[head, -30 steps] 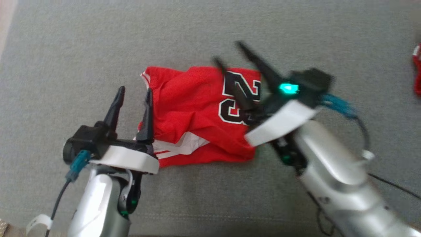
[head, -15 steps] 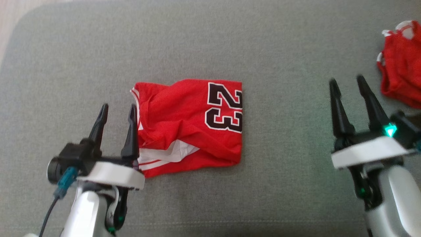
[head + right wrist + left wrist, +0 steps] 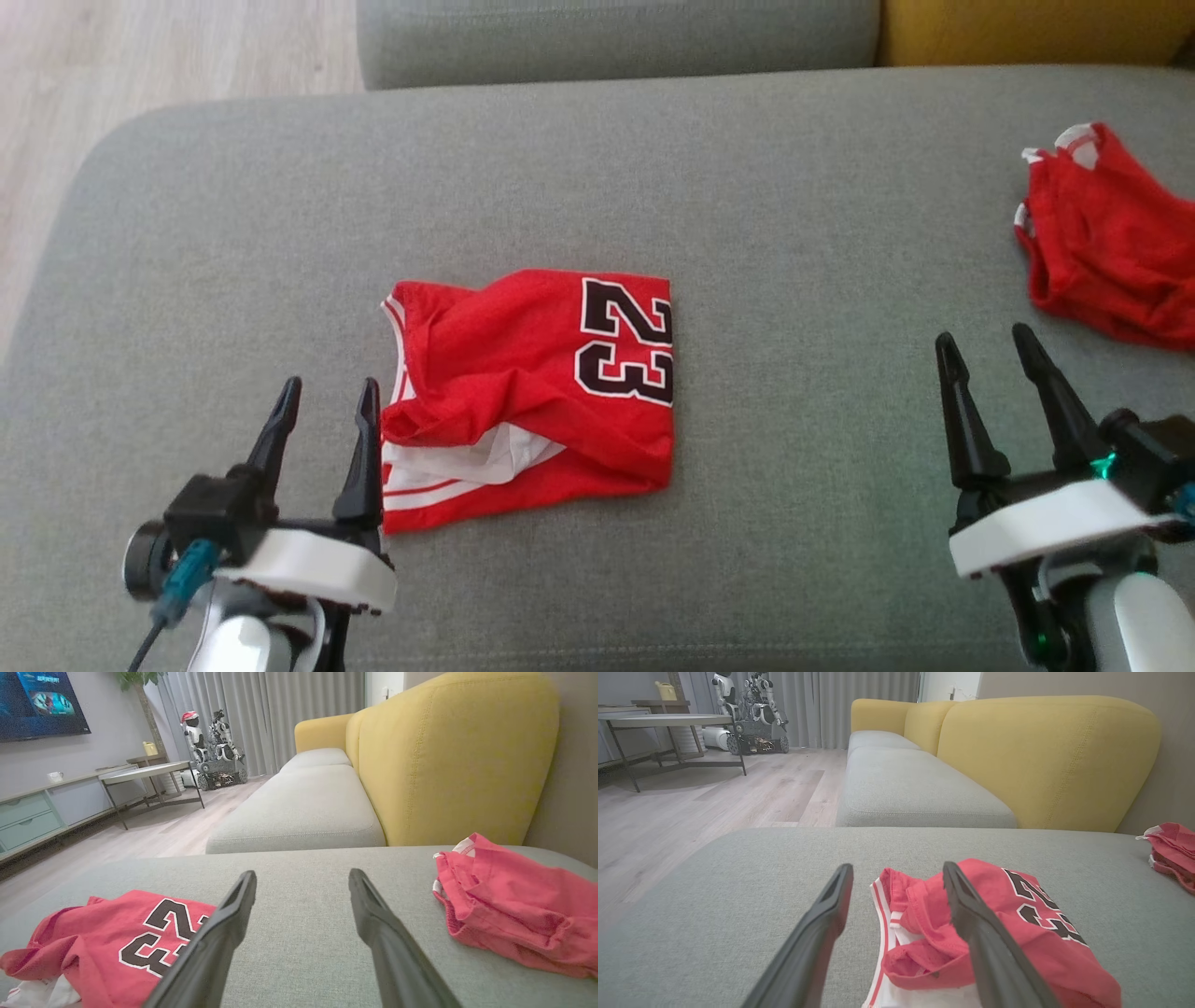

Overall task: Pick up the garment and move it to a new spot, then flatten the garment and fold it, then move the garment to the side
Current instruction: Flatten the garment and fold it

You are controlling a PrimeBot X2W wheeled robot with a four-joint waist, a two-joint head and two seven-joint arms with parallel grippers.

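To shift folded shirt [image 3: 532, 392] aside intact, pinch every layer with left claw [image 3: 331, 383] and right claw [image 3: 983, 334], both spread wide, empty.

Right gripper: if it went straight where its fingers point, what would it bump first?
Probably nothing soon: the right gripper points over bare cushion, between the shirt and the small red garment. The next seat lies farther on, but depth is unclear.

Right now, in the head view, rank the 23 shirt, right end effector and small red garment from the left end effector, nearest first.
1. 23 shirt, beside the left end effector.
2. Right end effector, lower right.
3. Small red garment, upper right corner.
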